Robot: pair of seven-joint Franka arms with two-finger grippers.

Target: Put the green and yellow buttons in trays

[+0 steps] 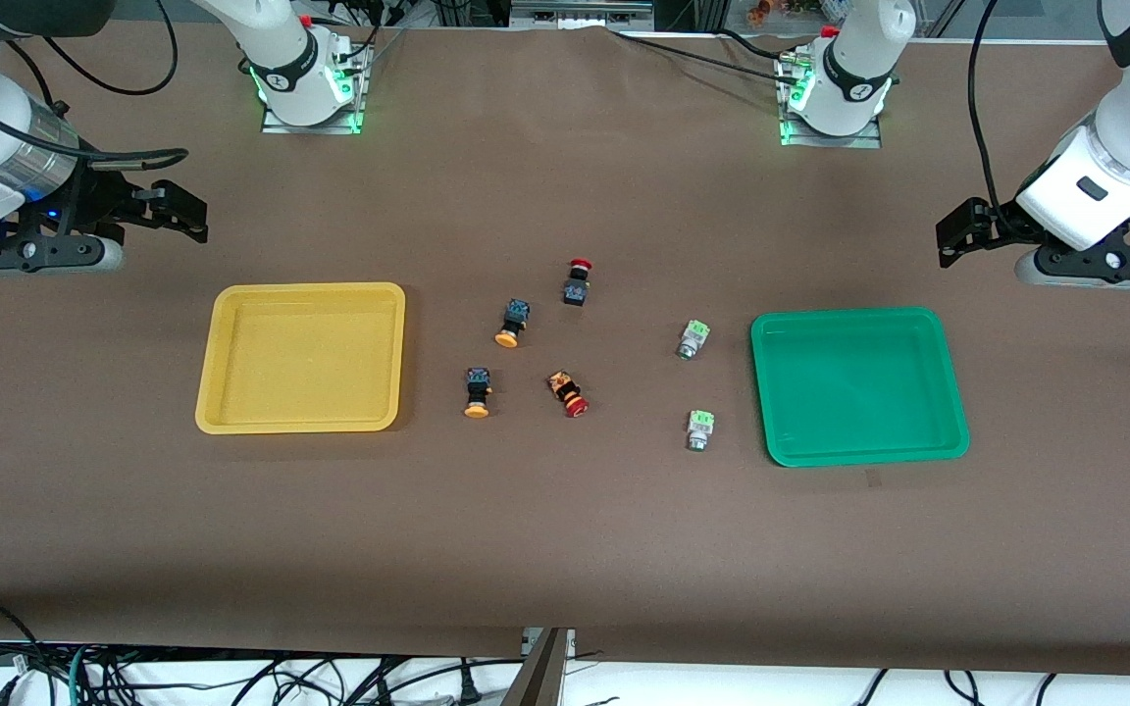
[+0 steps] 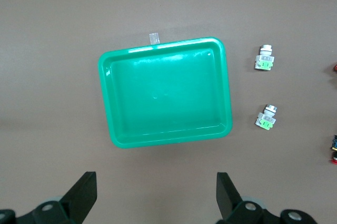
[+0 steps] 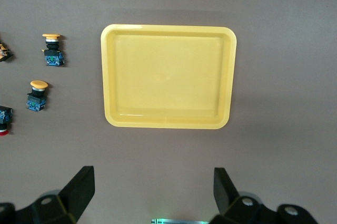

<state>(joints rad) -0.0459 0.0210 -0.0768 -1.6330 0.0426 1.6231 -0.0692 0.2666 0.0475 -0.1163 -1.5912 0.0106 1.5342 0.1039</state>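
right gripper (image 1: 173,211) hangs above bare cloth at the right arm's end of the table, fingers spread wide, holding nothing. yellow tray (image 1: 222,412) lies just toward the middle from it, nothing in it.

two yellow buttons beside that tray, toward the middle: nearer yellow button (image 1: 477,391) lying with its cap toward the front camera, farther yellow button (image 1: 513,322) lying much the same, slightly slanted. two red buttons (image 1: 568,392) mixed in close by; leave them.

two green buttons next: farther green button (image 1: 692,339) and nearer green button (image 1: 700,428), both just beside the green tray (image 1: 948,446), silver barrels pointing toward the front camera. tray holds nothing.

left gripper (image 1: 962,233) hangs at the left arm's end of the table, above cloth by the green tray, wide open, nothing held.

judgement: nothing sorted yet. each arm is closer to its own colour; the right must reach past the yellow tray to the yellow buttons, the left past the green tray.
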